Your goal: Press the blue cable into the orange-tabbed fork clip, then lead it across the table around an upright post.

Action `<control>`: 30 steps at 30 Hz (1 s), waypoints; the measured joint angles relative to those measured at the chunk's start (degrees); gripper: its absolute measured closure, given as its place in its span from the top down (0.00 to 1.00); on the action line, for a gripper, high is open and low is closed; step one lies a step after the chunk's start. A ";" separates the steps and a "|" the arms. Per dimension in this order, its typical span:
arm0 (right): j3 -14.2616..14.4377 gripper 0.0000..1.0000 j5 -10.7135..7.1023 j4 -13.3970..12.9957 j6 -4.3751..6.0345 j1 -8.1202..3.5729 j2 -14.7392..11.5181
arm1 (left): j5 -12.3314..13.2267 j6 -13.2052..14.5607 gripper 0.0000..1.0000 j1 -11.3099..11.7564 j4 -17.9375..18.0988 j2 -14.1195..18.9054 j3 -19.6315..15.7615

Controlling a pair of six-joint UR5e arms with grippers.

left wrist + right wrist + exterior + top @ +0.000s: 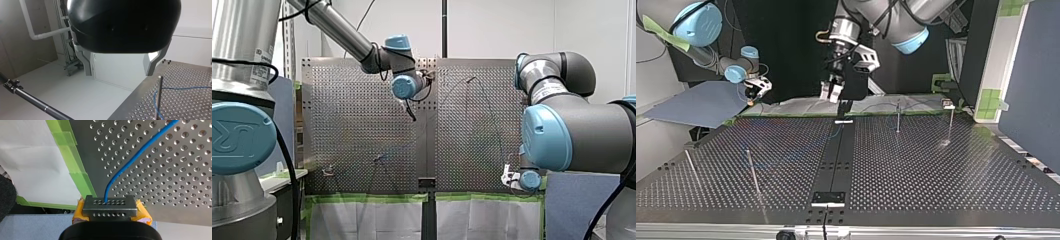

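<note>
The blue cable runs over the perforated table and ends between the yellow pads of my right gripper, which is shut on it at the table's edge. My left gripper hangs open above the table with nothing between its metal fingers. It is high near the table's middle seam. Ahead of it stands an upright post with the blue cable curving past its foot. A small orange-tabbed clip sits at the far right of the top view.
Thin upright posts stand on the perforated table. Green tape lines the table's edge beside my right gripper. A black strip runs down the table's middle.
</note>
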 joint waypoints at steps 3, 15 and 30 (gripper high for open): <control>0.01 0.00 -0.01 0.00 -0.02 0.10 0.00 | 0.00 -0.04 1.00 0.03 1.72 0.01 -1.72; 0.02 0.00 -0.01 0.00 0.03 0.24 0.00 | -1.86 0.77 1.00 0.10 4.69 -0.04 -8.06; 0.02 0.00 -0.01 0.00 -0.05 0.44 0.00 | -3.61 1.29 1.00 0.50 7.89 -4.88 -16.41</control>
